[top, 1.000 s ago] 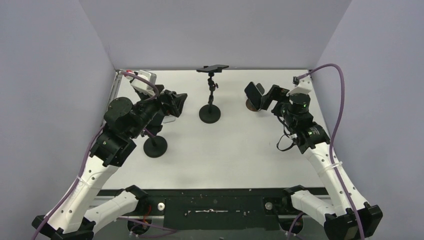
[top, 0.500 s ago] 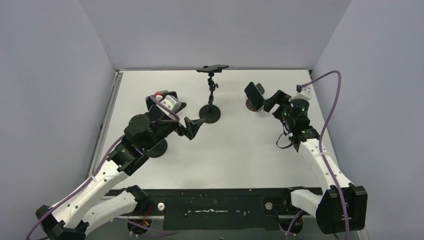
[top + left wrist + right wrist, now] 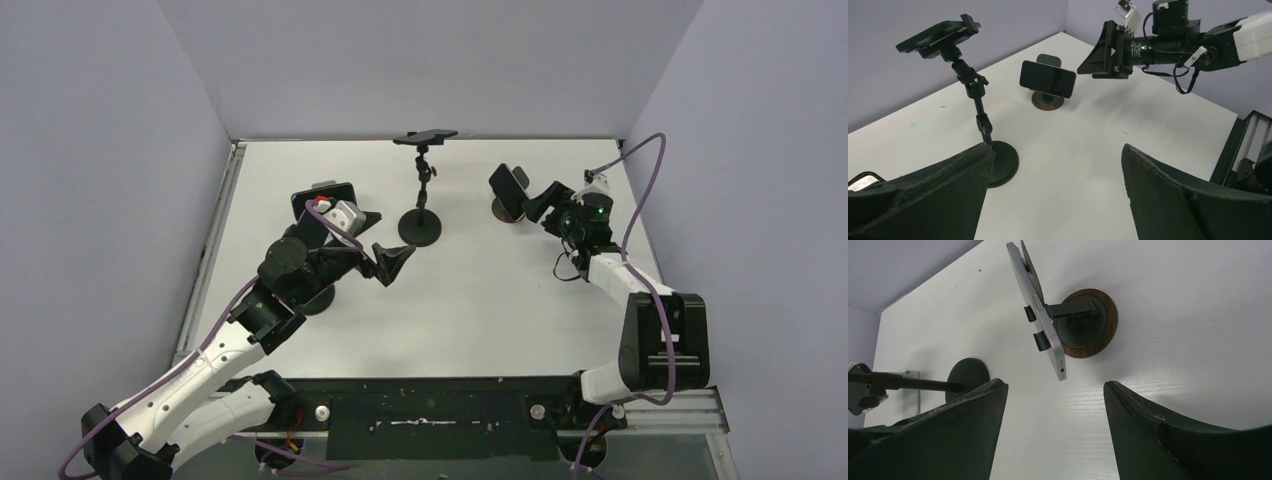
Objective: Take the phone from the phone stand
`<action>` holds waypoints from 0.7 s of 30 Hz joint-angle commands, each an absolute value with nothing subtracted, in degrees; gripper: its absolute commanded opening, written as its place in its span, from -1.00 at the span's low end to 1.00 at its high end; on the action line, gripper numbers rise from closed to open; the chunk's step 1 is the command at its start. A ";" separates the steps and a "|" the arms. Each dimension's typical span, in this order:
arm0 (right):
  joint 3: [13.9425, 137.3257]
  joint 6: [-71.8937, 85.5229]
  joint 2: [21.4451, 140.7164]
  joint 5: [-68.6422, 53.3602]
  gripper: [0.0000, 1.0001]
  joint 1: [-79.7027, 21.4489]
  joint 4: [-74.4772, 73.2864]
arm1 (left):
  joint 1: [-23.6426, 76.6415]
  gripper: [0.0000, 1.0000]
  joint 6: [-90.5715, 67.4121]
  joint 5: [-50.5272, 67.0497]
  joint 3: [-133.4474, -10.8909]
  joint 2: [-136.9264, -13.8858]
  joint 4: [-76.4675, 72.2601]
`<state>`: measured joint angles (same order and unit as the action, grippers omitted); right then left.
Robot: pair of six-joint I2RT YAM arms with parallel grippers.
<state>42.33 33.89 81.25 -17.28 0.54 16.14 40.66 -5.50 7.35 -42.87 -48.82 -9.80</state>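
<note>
A silver-edged phone point(image 3: 1036, 307) with a dark screen point(image 3: 1047, 79) sits landscape on a small phone stand with a round wooden base point(image 3: 1101, 338), at the table's back right point(image 3: 510, 188). My right gripper point(image 3: 1055, 390) is open just short of the phone's lower end, a finger to each side, touching nothing. In the top view the right gripper point(image 3: 536, 203) stands right beside the phone. My left gripper point(image 3: 1058, 150) is wide open and empty over the middle of the table point(image 3: 384, 240), pointing toward the phone from a distance.
A tall black jointed stand point(image 3: 420, 226) with a round base stands at the back middle, a dark flat device in its top clamp point(image 3: 938, 35). Another dark phone on a stand point(image 3: 322, 192) shows behind my left arm. Purple walls close the table on three sides.
My left arm has swung from the left stand toward the table's middle. My right gripper has crept closer to the phone, its jaws narrowing somewhat, and the right arm has dropped lower.
</note>
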 commanded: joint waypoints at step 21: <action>49.27 26.11 96.02 -32.75 -0.05 3.78 32.53 | 40.52 0.95 -5.36 9.04 -40.85 -44.71 -15.69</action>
<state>46.41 28.16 95.88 -30.98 3.40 27.62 40.66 -5.74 8.43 -40.75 -45.67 -12.32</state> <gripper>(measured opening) 0.494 0.974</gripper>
